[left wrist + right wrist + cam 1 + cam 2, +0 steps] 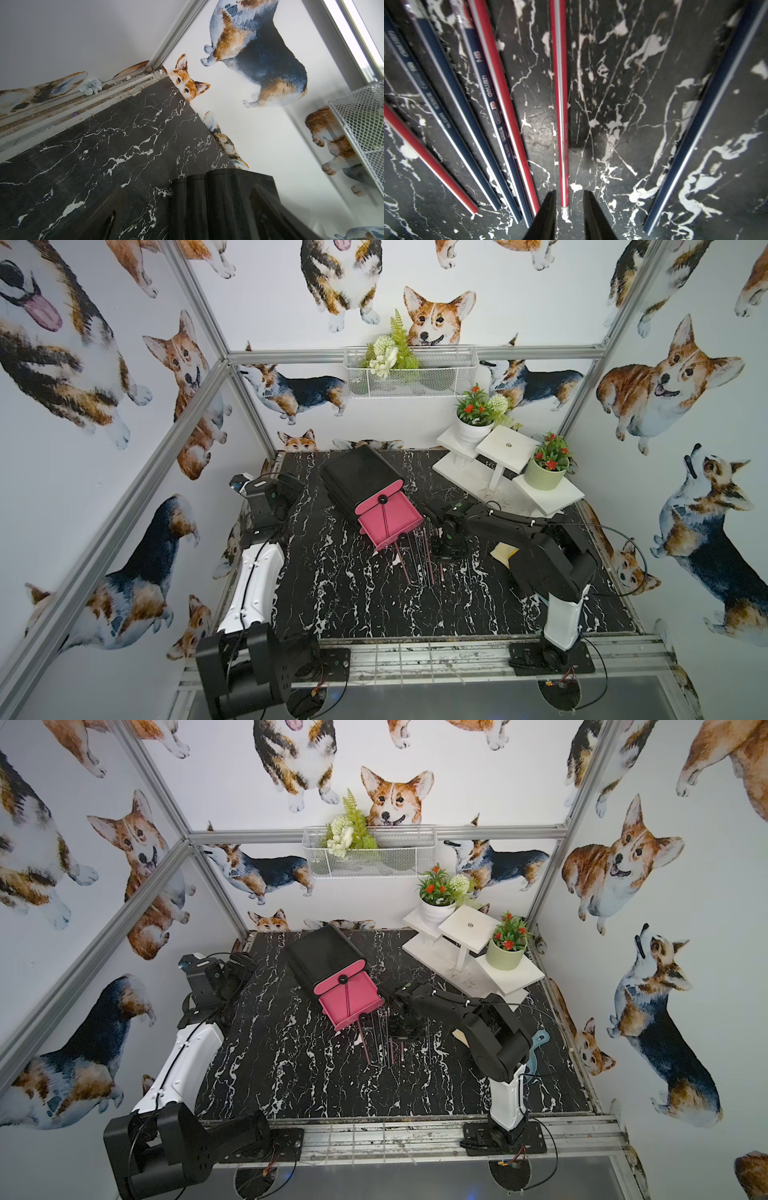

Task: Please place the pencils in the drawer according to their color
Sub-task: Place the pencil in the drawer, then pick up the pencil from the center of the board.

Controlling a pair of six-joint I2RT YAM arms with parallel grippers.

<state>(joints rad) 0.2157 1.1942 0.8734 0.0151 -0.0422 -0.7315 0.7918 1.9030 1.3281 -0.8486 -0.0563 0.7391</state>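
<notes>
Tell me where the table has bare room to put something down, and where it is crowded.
Free: the wide front strip of the table, between its near edge and the pencils; also the patch between the left arm and the cabinet. Crowded: before the open drawer, where the pencils lie and the right pincer hangs.

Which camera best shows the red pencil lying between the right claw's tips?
The right wrist view: the red pencil lies close up on the marble table, its end between the tips of the open right gripper. Both top views show the pencils only as thin lines, this one indistinguishable. The left wrist view misses it.
</notes>
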